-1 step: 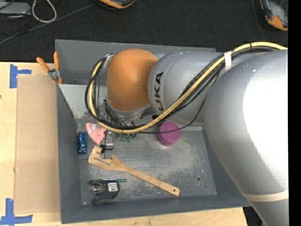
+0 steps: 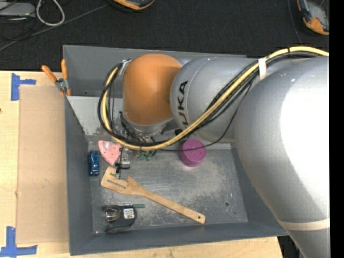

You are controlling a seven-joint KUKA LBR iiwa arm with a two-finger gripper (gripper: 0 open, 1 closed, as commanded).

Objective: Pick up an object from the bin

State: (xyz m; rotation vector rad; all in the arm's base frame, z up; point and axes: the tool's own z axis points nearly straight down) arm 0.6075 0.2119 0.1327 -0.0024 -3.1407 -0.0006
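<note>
The jaws hang just above the head of the wooden spatula (image 2: 153,198), beside the pink wedge (image 2: 110,151) at its upper end. Whether they are spread or pressed together, I cannot tell. This looks like the approach, with nothing lifted yet. Next they must close squarely on one thing, clear of the blue toy car (image 2: 94,163) left of the spatula.

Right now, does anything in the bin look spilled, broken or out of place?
Nothing stands out. The wooden slotted spatula lies flat across the floor, and the pink wedge, blue toy car and purple cylinder all look whole. The grey bin floor just looks scuffed.
</note>
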